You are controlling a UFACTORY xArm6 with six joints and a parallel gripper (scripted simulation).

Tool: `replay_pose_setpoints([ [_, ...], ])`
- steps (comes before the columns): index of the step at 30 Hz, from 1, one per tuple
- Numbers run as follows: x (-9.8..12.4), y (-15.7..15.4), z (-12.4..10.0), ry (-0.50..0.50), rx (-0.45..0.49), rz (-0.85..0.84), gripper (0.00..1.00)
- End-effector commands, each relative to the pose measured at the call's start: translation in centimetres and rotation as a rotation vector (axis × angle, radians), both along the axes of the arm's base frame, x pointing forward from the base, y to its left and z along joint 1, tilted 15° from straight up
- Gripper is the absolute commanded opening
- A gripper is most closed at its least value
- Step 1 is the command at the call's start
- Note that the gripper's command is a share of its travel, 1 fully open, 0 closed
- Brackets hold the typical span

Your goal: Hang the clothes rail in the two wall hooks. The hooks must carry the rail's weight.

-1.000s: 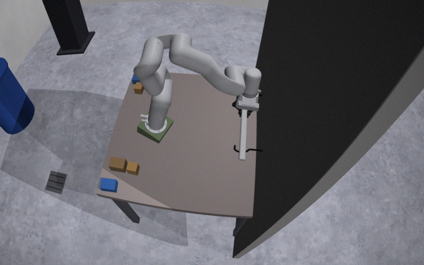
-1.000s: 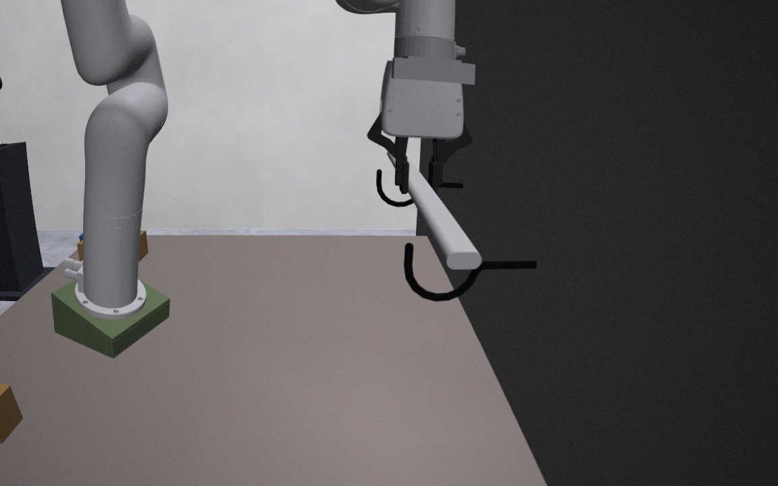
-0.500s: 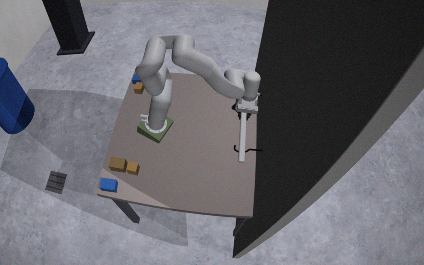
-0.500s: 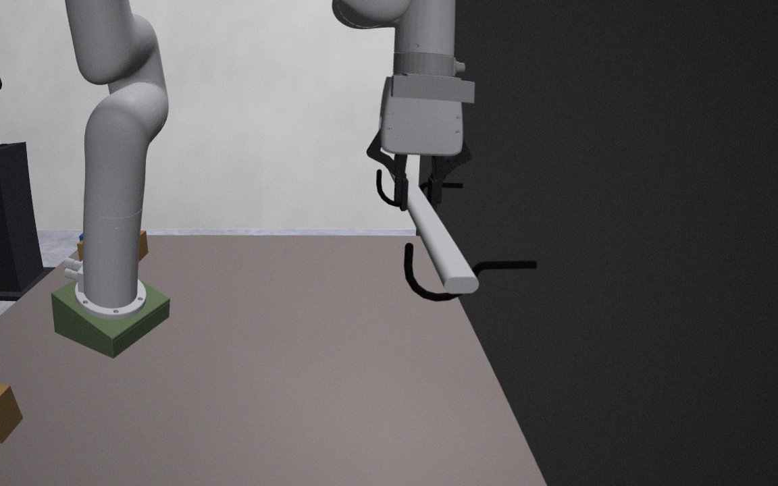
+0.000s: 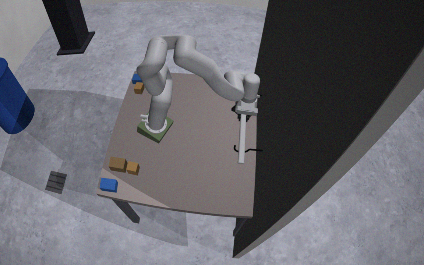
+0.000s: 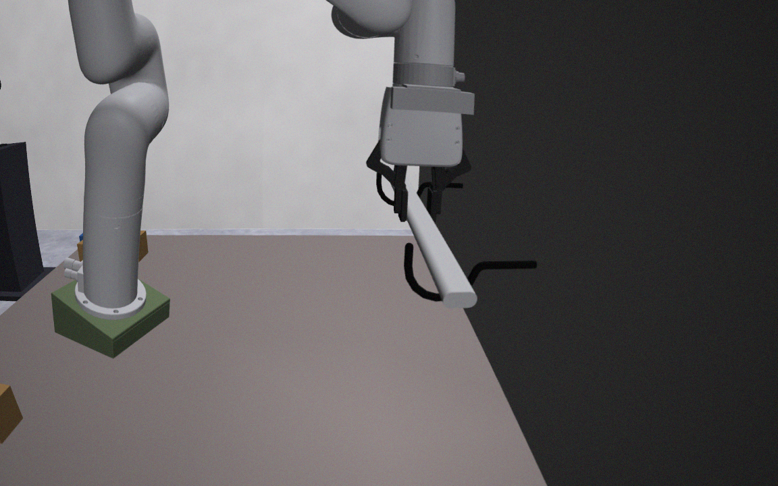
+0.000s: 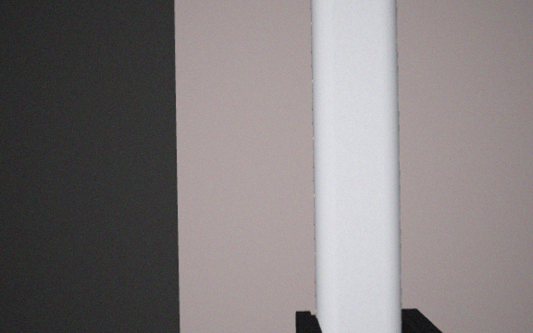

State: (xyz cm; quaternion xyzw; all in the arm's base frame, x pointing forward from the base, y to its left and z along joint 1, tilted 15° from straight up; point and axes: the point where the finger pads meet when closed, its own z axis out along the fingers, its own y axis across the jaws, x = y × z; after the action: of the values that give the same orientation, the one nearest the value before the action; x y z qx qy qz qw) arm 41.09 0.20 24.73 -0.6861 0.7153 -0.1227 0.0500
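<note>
The clothes rail (image 6: 440,256) is a pale grey rod held level beside the dark wall (image 6: 652,241). My gripper (image 6: 417,196) points down and is shut on the rail near its middle. Towards its near end the rail is still just above the bottom of the curve of the near black hook (image 6: 425,279), which sticks out from the wall. The far hook (image 6: 387,187) is mostly hidden behind my fingers. In the overhead view the rail (image 5: 241,140) runs along the wall, crossing the near hook (image 5: 247,150). The wrist view shows the rail (image 7: 356,162) filling the middle, with the wall on the left.
The arm's green base (image 5: 155,127) stands mid-table. Brown boxes (image 5: 123,164) and a blue box (image 5: 108,184) lie at the table's near left corner; other boxes (image 5: 137,84) at the far corner. A blue barrel (image 5: 1,95) and a black pillar (image 5: 67,24) stand on the floor.
</note>
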Motion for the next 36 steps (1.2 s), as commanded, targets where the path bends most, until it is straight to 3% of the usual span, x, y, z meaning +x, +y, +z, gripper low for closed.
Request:
replay_pose_setpoints([
  [1, 0.1, 0.0, 0.2, -0.004, 0.000, 0.000, 0.00],
  [36, 0.4, -0.1, -1.1, -0.004, 0.000, 0.000, 0.00],
])
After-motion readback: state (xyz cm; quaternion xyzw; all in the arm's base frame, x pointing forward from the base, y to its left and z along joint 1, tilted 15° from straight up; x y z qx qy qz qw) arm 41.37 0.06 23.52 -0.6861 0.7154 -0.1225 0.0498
